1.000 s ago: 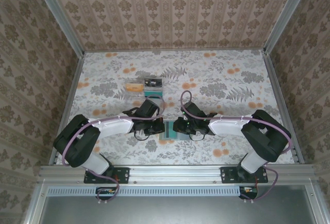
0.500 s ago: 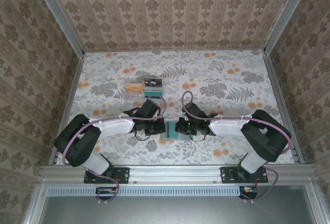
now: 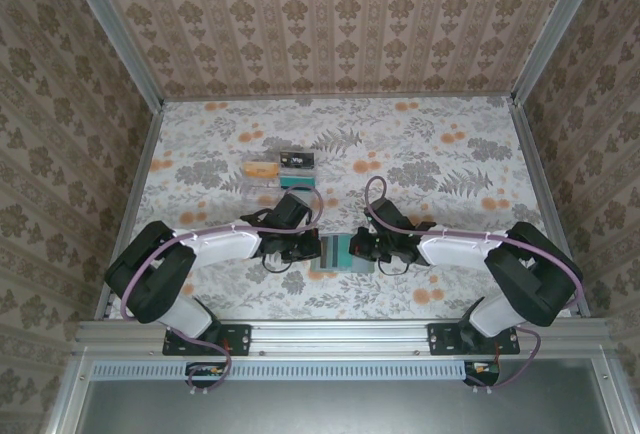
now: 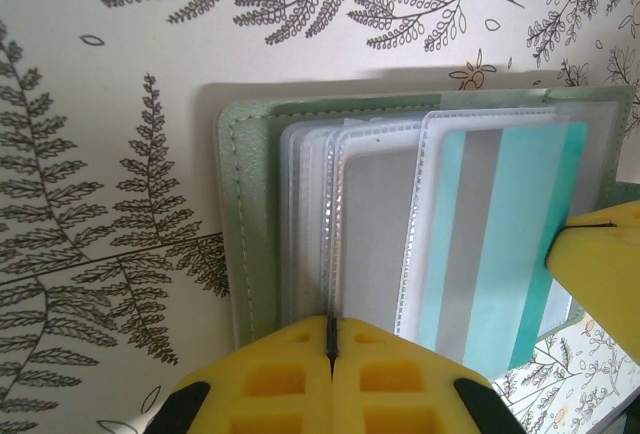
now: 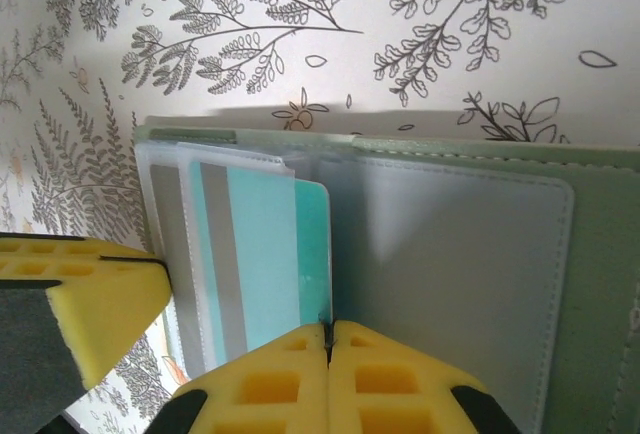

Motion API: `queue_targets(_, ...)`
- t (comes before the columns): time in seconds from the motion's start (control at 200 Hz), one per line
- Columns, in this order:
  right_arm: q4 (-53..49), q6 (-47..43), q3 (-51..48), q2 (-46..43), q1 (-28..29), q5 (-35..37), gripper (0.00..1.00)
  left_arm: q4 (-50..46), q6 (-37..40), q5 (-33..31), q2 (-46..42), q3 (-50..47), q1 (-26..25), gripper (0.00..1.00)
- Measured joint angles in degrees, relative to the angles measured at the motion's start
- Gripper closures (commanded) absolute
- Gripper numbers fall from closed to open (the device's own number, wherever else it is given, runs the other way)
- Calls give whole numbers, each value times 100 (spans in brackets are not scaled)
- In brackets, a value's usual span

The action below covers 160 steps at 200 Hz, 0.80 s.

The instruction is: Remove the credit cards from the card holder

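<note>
L gripper [image 4: 331,339] clamps card holder [image 4: 245,224] — R gripper [image 5: 327,339] pinches teal card [image 5: 270,254].

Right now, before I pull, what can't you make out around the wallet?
Left wrist: whether rear sleeves hold cards; frosted layers overlap.
Right wrist: near end of the teal card, behind the right gripper.
Top external: pockets of the card holder and print on loose cards, too small.

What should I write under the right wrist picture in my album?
Closed right tool at the edge of a teal grey-striped plastic card poking from the open sage-green soft wallet.
</note>
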Motion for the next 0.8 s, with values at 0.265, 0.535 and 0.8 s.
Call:
queue_targets(0.265,216,59,-173,9,0,-26,74,0,0,0,0,0,0,100)
queue_targets(0.535,708,216,-269,164,-7,-201,76,0,0,0,0,0,-7,100)
queue_targets(0.8,1102,299,-271,214,-4,-457,76,0,-11,-2,0,0,-11,100)
